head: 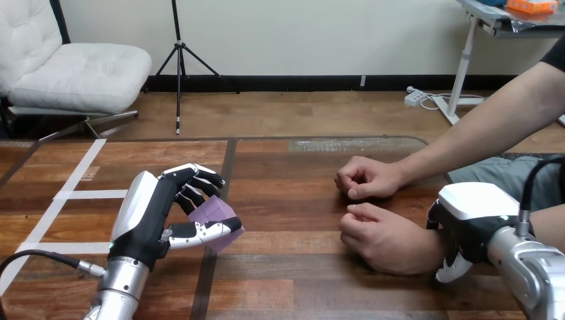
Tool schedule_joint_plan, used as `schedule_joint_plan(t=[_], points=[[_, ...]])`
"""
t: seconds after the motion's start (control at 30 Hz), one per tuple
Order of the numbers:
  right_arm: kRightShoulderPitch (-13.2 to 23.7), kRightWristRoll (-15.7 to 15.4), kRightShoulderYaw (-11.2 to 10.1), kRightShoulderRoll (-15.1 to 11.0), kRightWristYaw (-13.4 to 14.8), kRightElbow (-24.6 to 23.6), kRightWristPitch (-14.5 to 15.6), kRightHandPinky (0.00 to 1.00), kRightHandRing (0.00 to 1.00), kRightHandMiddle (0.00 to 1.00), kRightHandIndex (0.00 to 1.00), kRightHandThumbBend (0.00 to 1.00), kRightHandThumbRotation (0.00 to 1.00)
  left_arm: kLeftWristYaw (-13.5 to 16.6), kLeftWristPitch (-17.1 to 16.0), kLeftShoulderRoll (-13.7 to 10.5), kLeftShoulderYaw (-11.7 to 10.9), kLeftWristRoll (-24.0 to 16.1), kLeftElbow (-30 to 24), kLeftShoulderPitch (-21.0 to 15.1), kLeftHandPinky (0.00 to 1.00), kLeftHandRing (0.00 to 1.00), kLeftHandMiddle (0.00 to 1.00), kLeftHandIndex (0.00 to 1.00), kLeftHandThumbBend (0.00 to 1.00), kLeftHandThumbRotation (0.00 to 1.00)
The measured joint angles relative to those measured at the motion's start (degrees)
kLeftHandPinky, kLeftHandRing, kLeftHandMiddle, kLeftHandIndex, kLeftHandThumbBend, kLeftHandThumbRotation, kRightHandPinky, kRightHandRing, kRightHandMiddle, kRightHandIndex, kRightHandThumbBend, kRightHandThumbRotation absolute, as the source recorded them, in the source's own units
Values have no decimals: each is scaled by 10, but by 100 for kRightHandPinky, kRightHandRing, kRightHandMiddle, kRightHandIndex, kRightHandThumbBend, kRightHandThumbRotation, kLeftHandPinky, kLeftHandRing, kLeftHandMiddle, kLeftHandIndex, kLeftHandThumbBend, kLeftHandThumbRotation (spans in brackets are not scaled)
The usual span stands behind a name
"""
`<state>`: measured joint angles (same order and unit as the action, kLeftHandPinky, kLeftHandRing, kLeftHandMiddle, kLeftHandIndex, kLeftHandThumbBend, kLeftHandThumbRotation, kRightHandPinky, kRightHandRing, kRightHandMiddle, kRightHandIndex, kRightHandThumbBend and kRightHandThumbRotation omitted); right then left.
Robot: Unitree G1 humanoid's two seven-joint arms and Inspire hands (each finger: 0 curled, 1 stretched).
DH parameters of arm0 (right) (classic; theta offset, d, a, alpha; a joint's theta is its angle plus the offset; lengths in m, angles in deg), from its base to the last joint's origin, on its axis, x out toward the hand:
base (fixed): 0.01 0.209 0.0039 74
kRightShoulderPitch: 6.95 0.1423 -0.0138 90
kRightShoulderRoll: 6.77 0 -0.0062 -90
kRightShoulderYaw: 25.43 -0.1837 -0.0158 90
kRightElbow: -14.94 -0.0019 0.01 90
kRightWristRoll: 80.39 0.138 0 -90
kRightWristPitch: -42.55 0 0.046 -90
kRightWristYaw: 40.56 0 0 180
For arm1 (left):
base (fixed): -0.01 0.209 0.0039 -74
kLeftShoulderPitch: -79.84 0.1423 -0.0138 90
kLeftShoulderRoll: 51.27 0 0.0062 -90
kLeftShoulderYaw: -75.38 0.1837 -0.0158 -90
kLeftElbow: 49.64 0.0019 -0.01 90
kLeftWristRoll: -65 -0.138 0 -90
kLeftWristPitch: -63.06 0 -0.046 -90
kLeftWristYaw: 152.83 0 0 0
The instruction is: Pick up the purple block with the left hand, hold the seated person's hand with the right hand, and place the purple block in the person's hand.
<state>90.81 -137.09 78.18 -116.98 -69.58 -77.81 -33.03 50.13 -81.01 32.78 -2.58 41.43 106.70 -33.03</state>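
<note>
— Where was the purple block?
— In the left hand, which stood over the table with its white-shelled back turned away from the person. Its fingers were curled over the block's top and its thumb lay across the near face, so the block was pinched between them

— Was it resting on the wood?
— I could not tell. Its lower corner stuck out just past the thumb tip, but whether that corner touched the table was unclear

— And the right hand?
— It sat on the wrist of the person's nearer hand, white back uppermost. A dark part of it came down the wrist's far side and one white-tipped finger curled down the near side, so it was clasped round that wrist

— How did that hand of the person's lie?
— Just past the right hand, on the side toward the left hand. It rested knuckles up on the table, with its own fingers loosely folded under

— And the other one?
— The person's farther hand was a loose fist on the table, just behind the nearer one and apart from both robot hands

— How did the block stand to the person?
— Well apart, with bare wood between the left hand's fingertips and the nearer hand. White tape ran along the table on the left hand's outer side
</note>
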Motion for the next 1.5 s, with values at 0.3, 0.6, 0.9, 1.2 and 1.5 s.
schedule_joint_plan(t=[0.3,0.6,0.9,1.2,1.5], points=[[-10,10,-11,-1,1,-22,0,36,45,52,54,76,0,-7,-12,1,-1,4,-2,0,40,46,54,57,65,15],[-14,14,-18,-2,-1,-45,3,36,45,52,53,75,0,-10,-22,4,-2,5,-7,0,40,46,54,57,65,14],[-16,14,-26,-2,-5,-71,3,36,44,52,53,77,0,-20,-23,7,-3,7,-9,0,40,46,54,57,65,14],[-16,16,-30,-2,-5,-92,-2,30,38,47,52,78,0,-23,-23,11,-4,7,-9,1,39,46,54,57,65,15],[-16,16,-34,-3,-6,-110,-4,28,37,46,52,78,0,-23,-23,14,-7,6,-10,3,39,46,53,57,65,15]])
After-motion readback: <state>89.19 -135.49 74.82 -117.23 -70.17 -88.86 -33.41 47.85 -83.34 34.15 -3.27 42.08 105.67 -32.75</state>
